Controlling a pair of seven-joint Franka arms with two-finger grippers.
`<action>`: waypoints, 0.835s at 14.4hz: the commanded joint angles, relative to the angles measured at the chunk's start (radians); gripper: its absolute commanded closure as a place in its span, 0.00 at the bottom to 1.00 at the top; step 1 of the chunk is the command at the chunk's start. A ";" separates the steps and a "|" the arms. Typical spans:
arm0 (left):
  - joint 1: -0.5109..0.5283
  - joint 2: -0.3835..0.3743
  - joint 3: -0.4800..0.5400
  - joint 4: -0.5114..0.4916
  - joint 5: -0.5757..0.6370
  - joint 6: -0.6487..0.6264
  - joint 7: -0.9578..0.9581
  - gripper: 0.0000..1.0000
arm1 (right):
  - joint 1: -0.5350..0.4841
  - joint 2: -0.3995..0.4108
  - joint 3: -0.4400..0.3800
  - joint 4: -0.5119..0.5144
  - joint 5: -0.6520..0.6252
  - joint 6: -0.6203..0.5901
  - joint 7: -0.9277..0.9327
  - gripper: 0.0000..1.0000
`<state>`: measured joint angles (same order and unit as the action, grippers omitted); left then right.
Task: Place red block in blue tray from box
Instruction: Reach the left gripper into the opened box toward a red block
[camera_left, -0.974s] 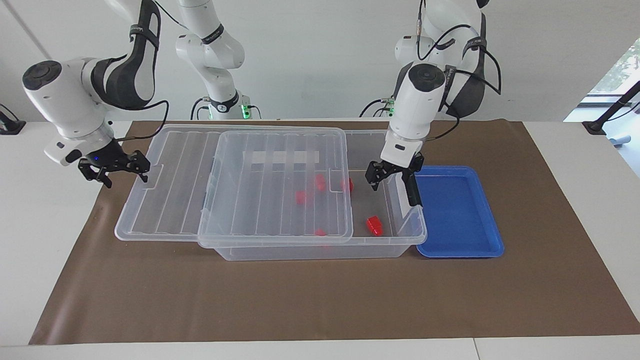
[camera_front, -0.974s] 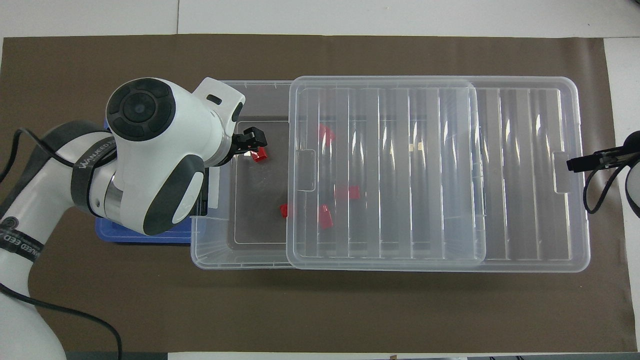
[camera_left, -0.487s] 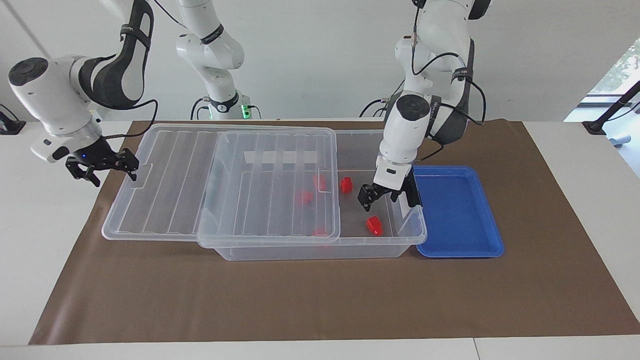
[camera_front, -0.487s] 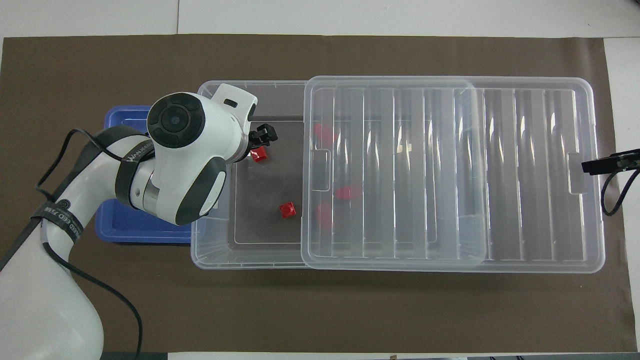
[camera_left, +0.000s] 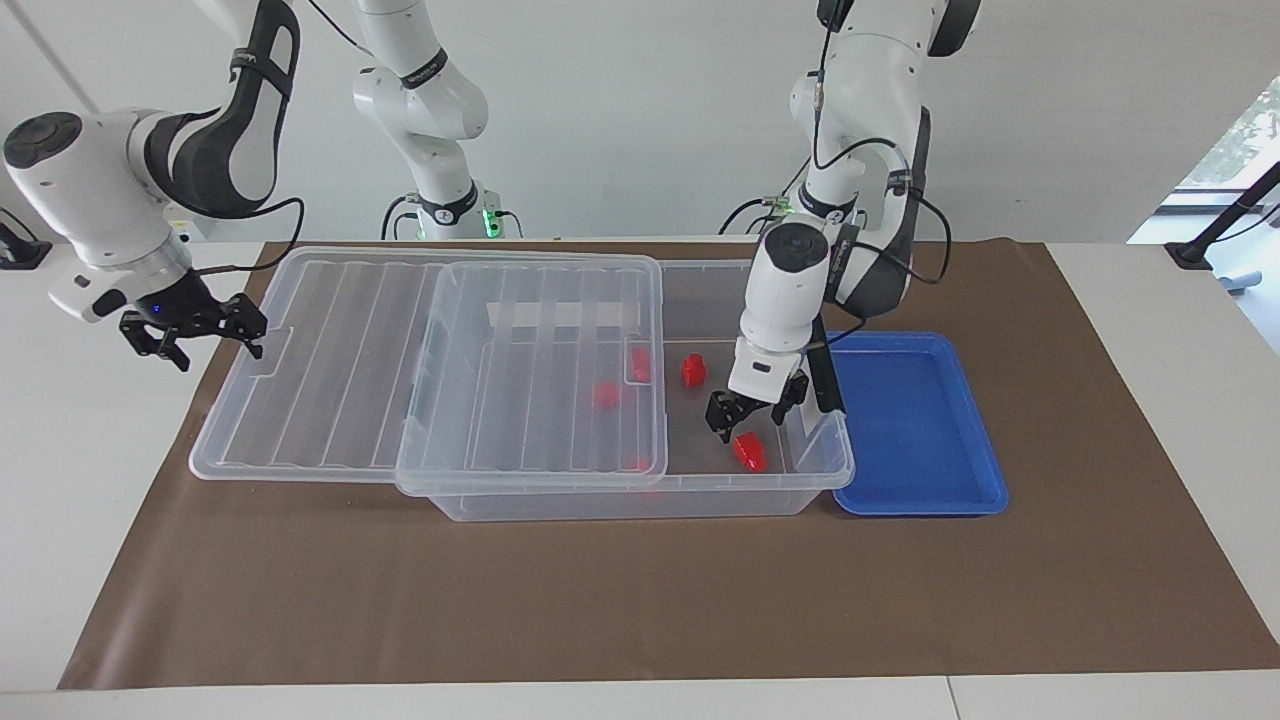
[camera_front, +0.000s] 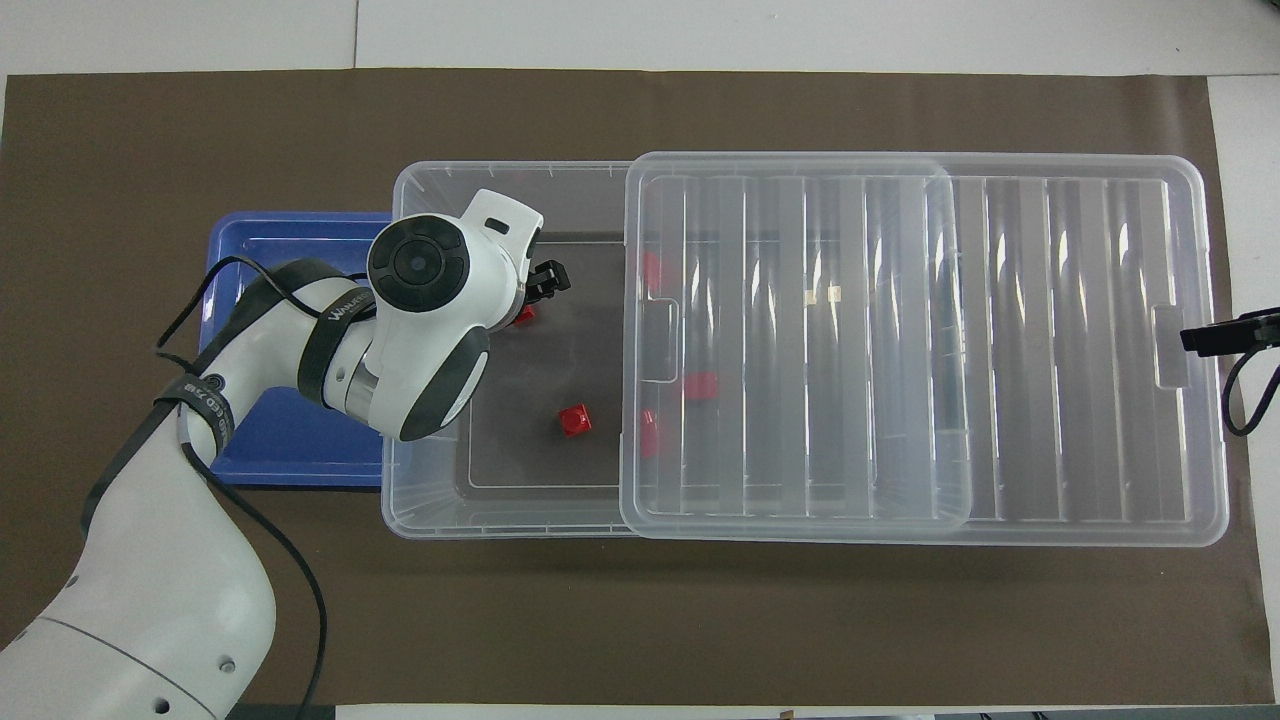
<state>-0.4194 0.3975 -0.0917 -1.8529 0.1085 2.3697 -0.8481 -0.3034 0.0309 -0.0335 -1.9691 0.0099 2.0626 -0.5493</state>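
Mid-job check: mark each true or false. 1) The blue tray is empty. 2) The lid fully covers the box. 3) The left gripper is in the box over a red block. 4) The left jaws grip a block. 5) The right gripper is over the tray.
1) True: the blue tray holds no block.
2) False: the lid sits offset toward the right arm's end, leaving the box uncovered beside the tray.
3) True: the left gripper hangs just over a red block.
4) False: the jaws are open; the block lies on the box floor.
5) False: the right gripper is at the lid's end.
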 joint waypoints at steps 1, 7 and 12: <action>-0.002 0.014 0.007 0.000 0.033 0.029 -0.017 0.04 | -0.016 -0.006 0.009 -0.002 -0.015 0.005 -0.024 0.00; 0.004 0.014 0.009 -0.022 0.034 0.054 -0.012 0.04 | -0.008 0.011 0.011 0.094 -0.010 -0.112 -0.023 0.00; 0.002 0.014 0.009 -0.022 0.034 0.054 -0.012 0.33 | 0.049 -0.038 0.018 0.240 0.001 -0.344 0.032 0.00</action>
<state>-0.4163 0.4238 -0.0877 -1.8518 0.1157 2.4007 -0.8481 -0.2747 0.0159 -0.0237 -1.7629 0.0101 1.7839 -0.5458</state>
